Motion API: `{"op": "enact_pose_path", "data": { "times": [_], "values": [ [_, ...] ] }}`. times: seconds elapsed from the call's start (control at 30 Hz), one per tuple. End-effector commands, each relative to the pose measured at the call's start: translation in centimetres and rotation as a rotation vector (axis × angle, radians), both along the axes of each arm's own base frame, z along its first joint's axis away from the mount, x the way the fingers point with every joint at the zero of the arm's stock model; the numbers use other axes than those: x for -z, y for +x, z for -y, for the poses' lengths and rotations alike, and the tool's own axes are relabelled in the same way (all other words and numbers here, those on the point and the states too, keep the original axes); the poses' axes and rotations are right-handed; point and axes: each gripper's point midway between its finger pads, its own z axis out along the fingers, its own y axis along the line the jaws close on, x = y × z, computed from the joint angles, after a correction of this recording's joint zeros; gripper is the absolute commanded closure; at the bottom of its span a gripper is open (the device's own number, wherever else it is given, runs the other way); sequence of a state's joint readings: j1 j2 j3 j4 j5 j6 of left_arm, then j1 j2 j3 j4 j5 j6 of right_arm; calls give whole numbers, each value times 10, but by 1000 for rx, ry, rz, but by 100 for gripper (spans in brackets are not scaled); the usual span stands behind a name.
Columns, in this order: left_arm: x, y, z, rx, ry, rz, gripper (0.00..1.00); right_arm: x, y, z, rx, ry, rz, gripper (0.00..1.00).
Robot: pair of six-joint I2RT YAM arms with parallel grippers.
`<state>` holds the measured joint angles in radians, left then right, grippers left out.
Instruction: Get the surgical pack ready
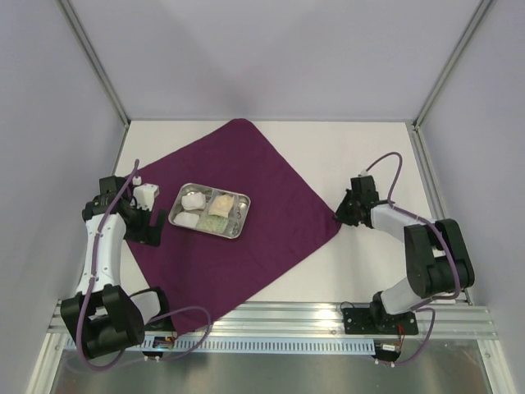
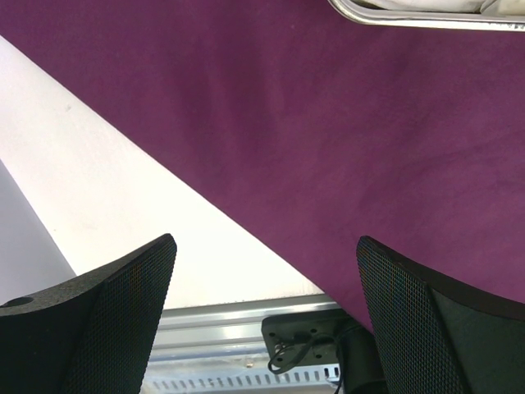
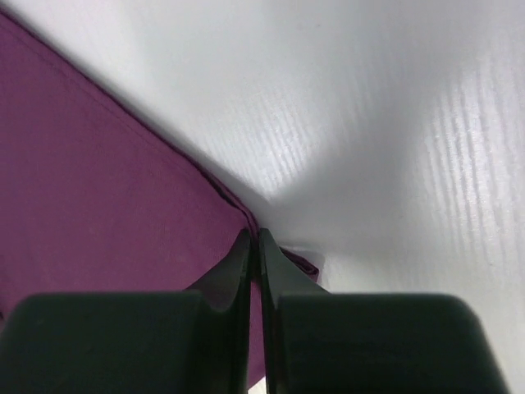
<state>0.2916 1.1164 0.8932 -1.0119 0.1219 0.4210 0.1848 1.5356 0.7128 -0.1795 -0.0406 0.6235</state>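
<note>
We note white table [image 1: 361, 156] — purple cloth [image 1: 271, 205] lies spread flat on it, turned as diamond. We see bare tabletop beside cloth's far corner, right of its right corner, along its near-right edge.

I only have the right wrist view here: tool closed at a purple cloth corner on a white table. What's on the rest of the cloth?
Observer: A steel tray sits left of centre on the purple cloth, holding white gauze and pale packets.
Operator: Where's the other arm?
Observer: The left tool is wide open, holding nothing, over the cloth's left edge beside the tray.
Operator: Is the cloth folded yet?
Observer: No, it lies spread flat as a diamond; the right tool is at its right corner.
</note>
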Motion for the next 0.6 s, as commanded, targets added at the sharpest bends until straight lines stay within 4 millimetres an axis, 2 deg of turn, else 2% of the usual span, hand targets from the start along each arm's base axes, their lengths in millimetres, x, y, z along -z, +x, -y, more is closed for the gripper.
{"op": "enact_pose_path", "data": {
  "times": [0.0, 0.07, 0.2, 0.27, 0.4, 0.47, 0.57],
  "values": [
    [-15, 8, -2, -14, 4, 51, 0, 1, 6, 30, 126, 8, 9, 100],
    [-14, 9, 1, -9, -17, 42, 0, -3, 11, 46, 182, 15, 28, 99],
    [-14, 10, 1, -10, -21, 38, 0, -15, 26, 91, 292, 11, 68, 100],
    [-16, 11, 2, -8, -25, 43, 0, -18, 29, 102, 305, 7, 62, 99],
    [-20, 12, 2, -7, -29, 46, 0, -30, 44, 138, 365, -10, 82, 99],
    [-22, 13, 2, -7, -31, 46, 0, -27, 44, 154, 393, -45, 54, 99],
    [-24, 13, 2, -9, -30, 47, 0, -37, 50, 170, 415, -73, 46, 80]
  ]
}}
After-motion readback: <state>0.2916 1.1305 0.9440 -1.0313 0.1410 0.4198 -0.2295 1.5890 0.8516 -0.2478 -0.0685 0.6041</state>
